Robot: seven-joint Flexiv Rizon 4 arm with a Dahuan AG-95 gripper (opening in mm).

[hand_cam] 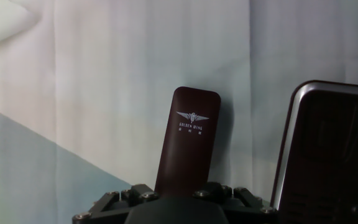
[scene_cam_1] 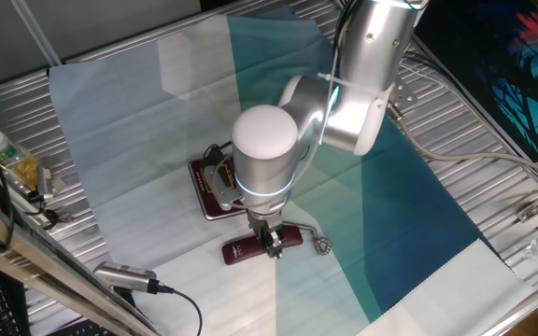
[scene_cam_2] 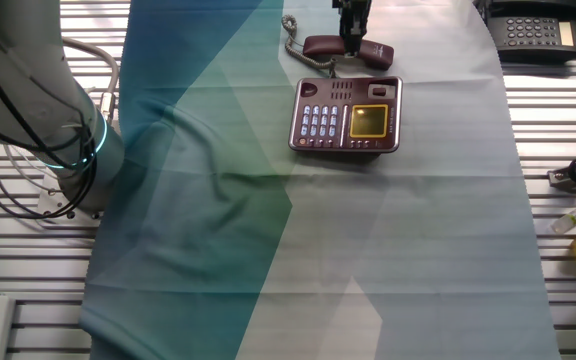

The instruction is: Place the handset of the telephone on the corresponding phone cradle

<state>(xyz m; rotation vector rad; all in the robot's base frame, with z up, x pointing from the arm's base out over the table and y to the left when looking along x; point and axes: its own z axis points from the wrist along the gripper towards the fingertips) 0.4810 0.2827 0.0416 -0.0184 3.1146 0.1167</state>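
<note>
Left to right in one fixed view: grey cylindrical device (scene_cam_1: 124, 276) with black cable sits at the cloth's (scene_cam_1: 138, 121) near-left corner, well apart from the work. Bottle (scene_cam_1: 12, 161) at far left on the slatted table (scene_cam_1: 493, 159), off the cloth.

Telephone (scene_cam_1: 215, 187) mid-cloth, partly hidden under my arm (scene_cam_1: 344, 84). Handset (scene_cam_1: 261, 245) lies flat on the cloth just beside the base, not in the phone cradle (scene_cam_2: 346, 87).

My gripper (scene_cam_1: 273, 241) is down at the handset's middle. Hand view: handset (hand_cam: 188, 140) runs up from between my fingers; fingertips hidden, so I can't tell whether I'm pinching it or just straddling.

The other fixed view: handset (scene_cam_2: 348, 50) parallel to the telephone's (scene_cam_2: 346, 115) far edge, narrow strip of cloth between them. Cradle strip along that same edge, unobstructed. Coiled cord (scene_cam_2: 293, 35) loops off the handset's left end.

Open cloth on the handset's outer side and to the right; second phone (scene_cam_2: 538, 30) at the far right corner, well apart.
</note>
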